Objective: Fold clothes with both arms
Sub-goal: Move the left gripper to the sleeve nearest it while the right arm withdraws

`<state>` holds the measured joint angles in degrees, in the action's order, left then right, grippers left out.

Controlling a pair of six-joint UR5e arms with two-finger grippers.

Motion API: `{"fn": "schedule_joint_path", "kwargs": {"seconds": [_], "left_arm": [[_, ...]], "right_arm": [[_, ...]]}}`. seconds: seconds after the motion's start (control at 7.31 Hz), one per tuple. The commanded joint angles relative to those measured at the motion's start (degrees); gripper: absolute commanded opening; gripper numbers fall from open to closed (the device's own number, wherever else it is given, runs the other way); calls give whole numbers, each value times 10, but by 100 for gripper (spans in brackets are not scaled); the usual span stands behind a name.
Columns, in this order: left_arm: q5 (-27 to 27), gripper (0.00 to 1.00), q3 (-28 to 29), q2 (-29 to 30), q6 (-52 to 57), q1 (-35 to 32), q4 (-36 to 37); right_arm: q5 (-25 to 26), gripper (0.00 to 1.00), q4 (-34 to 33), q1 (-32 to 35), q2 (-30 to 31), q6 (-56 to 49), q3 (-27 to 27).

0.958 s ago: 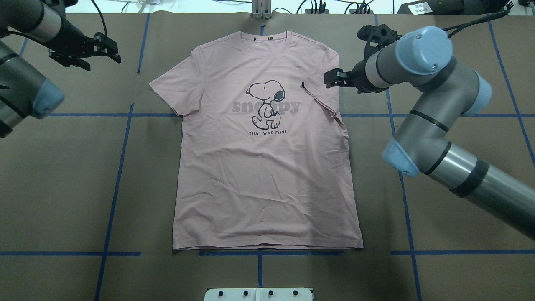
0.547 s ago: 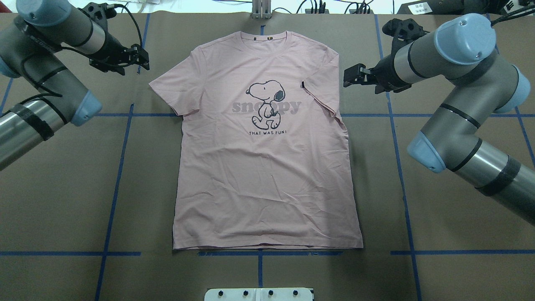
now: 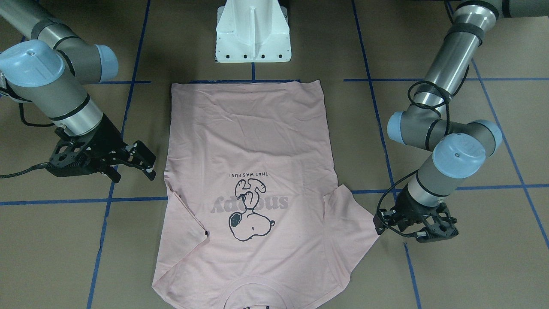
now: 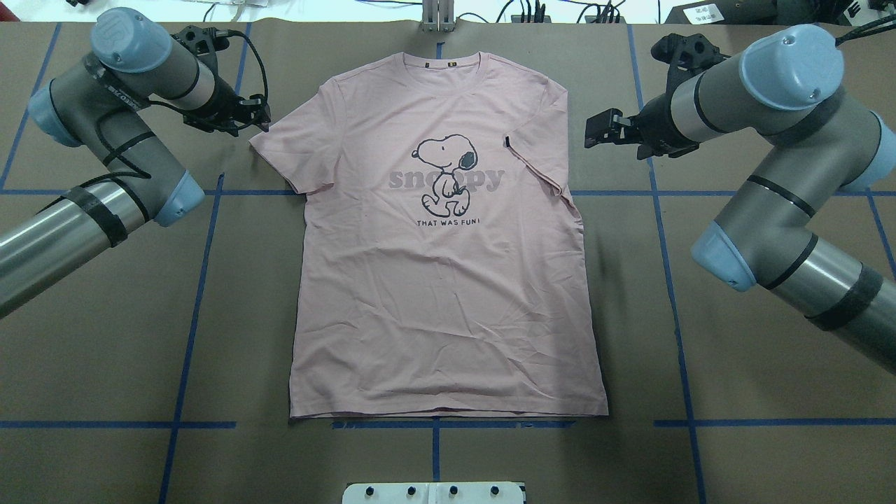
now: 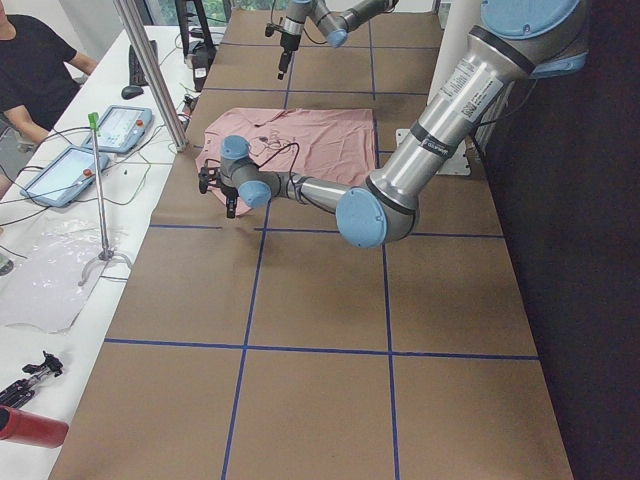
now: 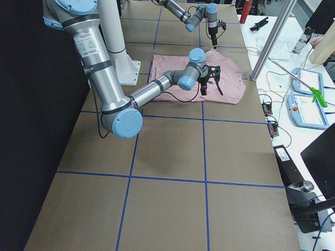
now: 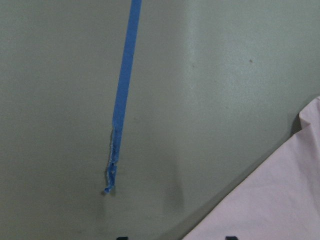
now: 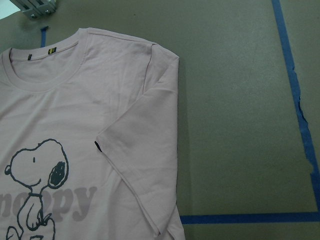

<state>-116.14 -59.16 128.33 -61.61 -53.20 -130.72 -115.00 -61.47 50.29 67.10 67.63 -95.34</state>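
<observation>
Seen from overhead, a table (image 4: 105,350) covered in matte brown paper is marked into squares with blue tape (image 4: 189,336).

At far left, the left arm (image 4: 140,66), a silver-grey tube with pale blue joint caps, bends in toward the centre. Printing on it is too small to read. The black left gripper (image 4: 257,116) hangs just beside the tip of the T-shirt's spread sleeve. The wrist camera shows its two fingertips set apart, holding nothing.

In the middle, a pale pink T-shirt (image 4: 448,294) of soft, lightly creased cotton lies flat, print side up. Its long axis runs straight away from the robot: the ribbed neck is at the far edge of the table and the straight hem nearest the white base (image 4: 434,492). Across the chest, thick grey letters read "snoopy", overlaid by a dark-outlined cartoon dog walking. Below it, small dark capitals read "THAT WAS FUN!". A small yellow tag sits inside the collar, its writing unreadable. The sleeve toward the right arm is folded in over the chest.

To the right, the right gripper (image 4: 596,131) is near the shirt's shoulder but apart from it, with its jaws spread and holding nothing. The right arm (image 4: 770,168) is bent at the elbow behind it.
</observation>
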Motion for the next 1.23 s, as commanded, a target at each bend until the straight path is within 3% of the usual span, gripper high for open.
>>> {"fn": "schedule_joint_path", "kwargs": {"seconds": [0.0,0.27,0.41,0.55,0.82,1.09], "left_arm": [[1,55,6,-1,0,7,-5],[1,34,6,-1,1,7,-5],[0,8,5,-1,1,7,-5],[0,0,3,0,2,7,-5],[-5,0,-45,2,-4,7,7],[0,0,-64,40,-104,28,17]], "right_arm": [[1,100,-1,0,0,0,0],[2,100,-1,1,-2,0,0],[1,100,-1,2,-3,0,0],[1,100,-1,3,-4,0,1],[0,100,-3,4,-6,0,2],[0,100,-4,4,-6,0,2]]}}
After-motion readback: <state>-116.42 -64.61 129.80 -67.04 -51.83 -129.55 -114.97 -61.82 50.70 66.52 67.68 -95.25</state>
